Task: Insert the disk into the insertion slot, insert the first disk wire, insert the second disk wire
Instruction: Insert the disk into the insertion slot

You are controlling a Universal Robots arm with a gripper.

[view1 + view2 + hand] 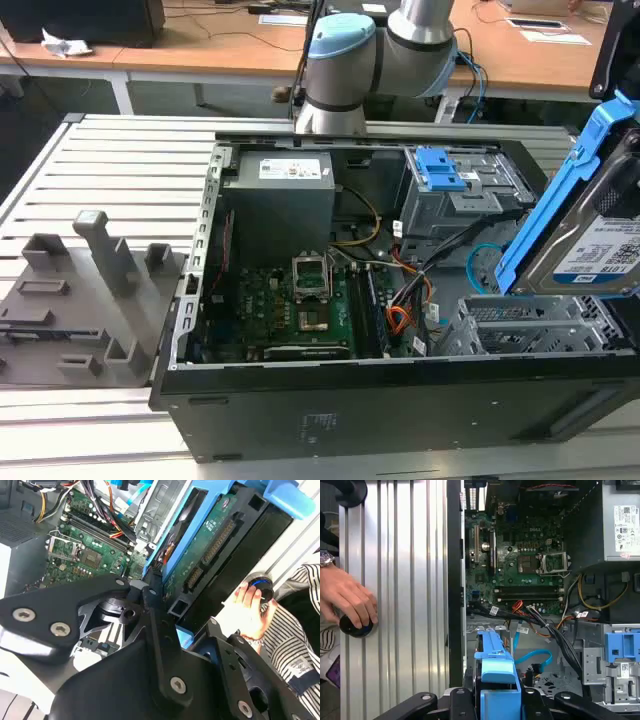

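Hanging tilted above the insertion slot [520, 318] at the exterior view's right, the disk [590, 245] shows a silver body, a white barcode label and a bright blue caddy frame. That view's edge cuts off its far end. The gripper [497, 700] is closed on the caddy, holding the disk aloft. In the second wrist view the disk's green circuit-board underside faces the camera. The second disk wire [482, 262] curls beside the slot, with the first disk wire [400, 318] near it. Their plug ends are hard to make out. A person's hand [347, 600] rests on a black knob [356, 626] outside the computer case [300, 420].
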